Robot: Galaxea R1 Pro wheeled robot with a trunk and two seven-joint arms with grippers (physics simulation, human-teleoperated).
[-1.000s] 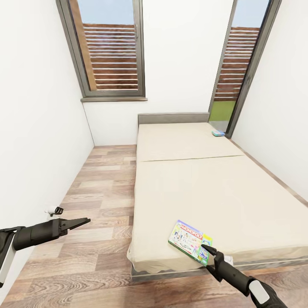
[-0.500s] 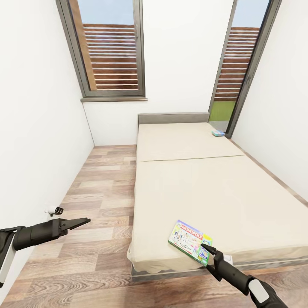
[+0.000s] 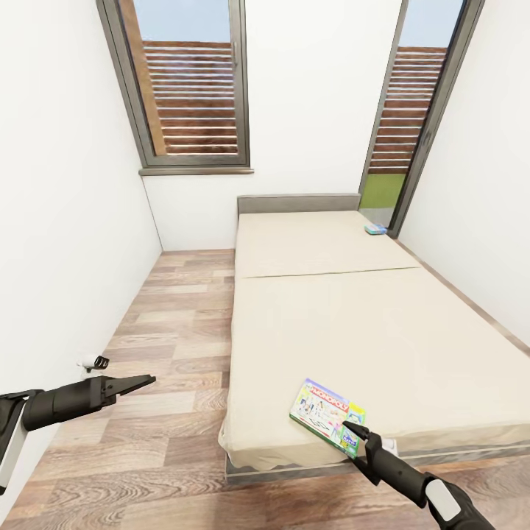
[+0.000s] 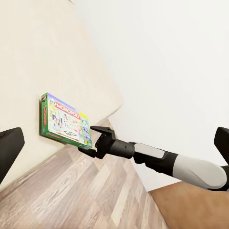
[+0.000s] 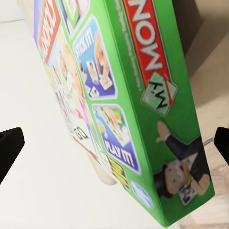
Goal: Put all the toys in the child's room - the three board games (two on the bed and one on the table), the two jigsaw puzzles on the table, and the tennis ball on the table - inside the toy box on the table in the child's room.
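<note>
My right gripper point(image 3: 352, 432) is down low at the near edge of the bed point(image 3: 412, 346), and the Monopoly box point(image 3: 327, 412) lies flat on the mattress right in front of it. The box sits at a slant, with its long side running from the near corner by my fingertips up and away toward my left. My right arm is much the nearer one, so I think this is the arm to pick with. In my right wrist view the green side of the box point(image 5: 157, 95) is very big and close, and the two dark fingertips point(image 5: 9, 148) stand far apart at the edges with the box between them, so this gripper is wide and holds nothing yet. To grab the box I think I must push a little farther in, so one finger goes over the top and one under the edge. My left gripper point(image 3: 143, 381) hangs out over the wood floor point(image 3: 169, 324), well apart from the bed. It looks narrow from my head, but the wrist view hints at a gap, so I cannot tell how wide it is. The left wrist view shows the box point(image 4: 64, 121) and my right arm from the side. Far away, by the grey headboard point(image 3: 298, 203), lies a small blue box point(image 3: 375, 230).
</note>
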